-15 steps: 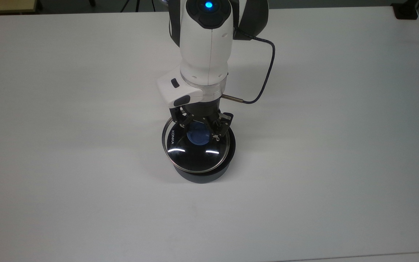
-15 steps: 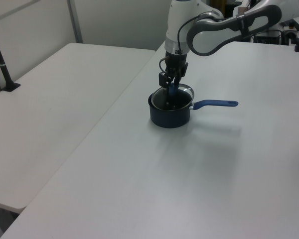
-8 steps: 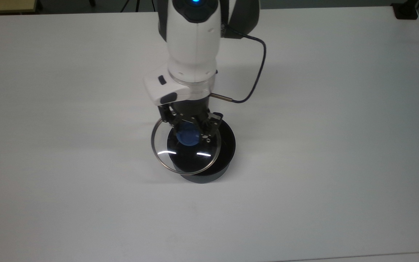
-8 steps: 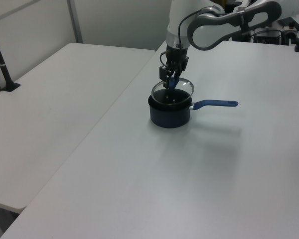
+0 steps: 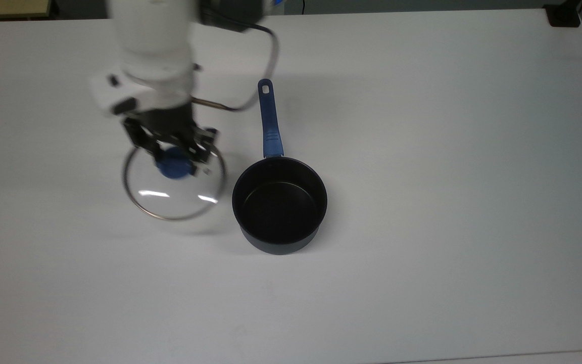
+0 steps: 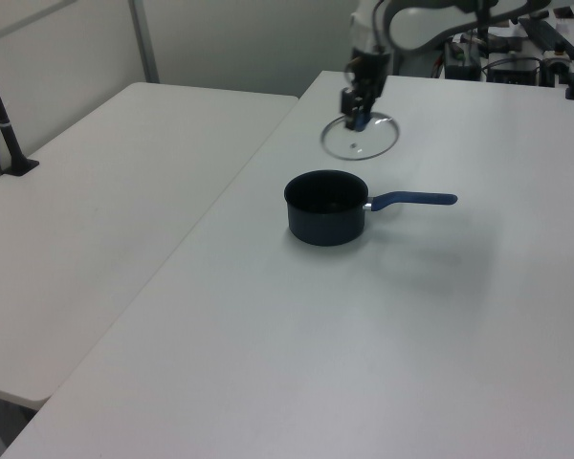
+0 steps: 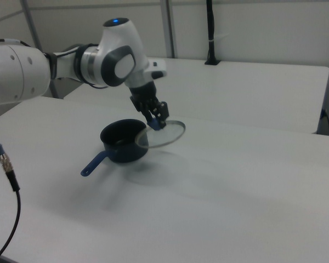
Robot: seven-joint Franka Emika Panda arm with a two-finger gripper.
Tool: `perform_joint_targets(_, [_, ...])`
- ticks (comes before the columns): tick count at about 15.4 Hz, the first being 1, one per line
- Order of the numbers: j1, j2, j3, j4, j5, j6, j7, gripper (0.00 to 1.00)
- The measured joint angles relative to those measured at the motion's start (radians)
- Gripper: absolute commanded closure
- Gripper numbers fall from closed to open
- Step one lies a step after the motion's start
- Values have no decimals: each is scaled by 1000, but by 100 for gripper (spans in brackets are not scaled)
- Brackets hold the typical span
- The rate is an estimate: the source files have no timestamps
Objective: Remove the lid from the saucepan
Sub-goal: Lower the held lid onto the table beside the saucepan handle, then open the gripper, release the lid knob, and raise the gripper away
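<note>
The dark navy saucepan [image 5: 280, 205] [image 6: 325, 207] [image 7: 120, 142] stands uncovered on the white table, black inside showing, its long blue handle [image 5: 269, 119] [image 6: 413, 200] pointing toward the top view's upper edge. The clear glass lid [image 5: 180, 194] [image 6: 364, 142] [image 7: 168, 133] hangs in the air to the top view's left of the pan, clear of its rim. My gripper [image 5: 174, 156] [image 6: 360, 107] [image 7: 157, 121] is shut on the lid's blue knob [image 5: 173, 164], holding the lid from above.
The white table [image 5: 422, 151] has wide bare surface around the pan. A second white table [image 6: 105, 191] stands beside it at the left view's left, with a black post [image 6: 2, 115] on it. A dark cable [image 5: 265, 60] loops from the arm near the pan handle.
The lid has come fully off the pan. The gripper carried it up and to the top view's left, and the pan's inside and handle now show.
</note>
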Motion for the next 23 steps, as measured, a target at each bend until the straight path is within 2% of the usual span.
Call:
perform_joint_targets(2, [-113,-67,54,-109,2,0,-101,48])
perform_joint_targets(4, [-176,-126,89,-224,2,0,-175,48])
perform_joint_targets(6, [-175,-143,105,-322,2,9,-188,48])
perform_joint_targets(9, [-137,-135,111,-391,2,74,-187,48])
perform_joint_targets(12, [-109,-120,112,-401,2,78,-187,47])
perform_joint_targets(14, [-108,-120,111,-401,2,78,-187,36])
perform_joint_targets(15, [-108,-119,111,-401,2,78,-187,35])
perform_joint_targets(17, [-108,-116,111,-405,2,78,-187,19])
perform_joint_targets(18, [-108,-105,111,-409,2,78,-187,18])
perform_joint_targets(20, [-109,-90,110,-409,2,78,-187,3])
perform_joint_targets(23, [-114,-84,104,-406,1,75,-187,0])
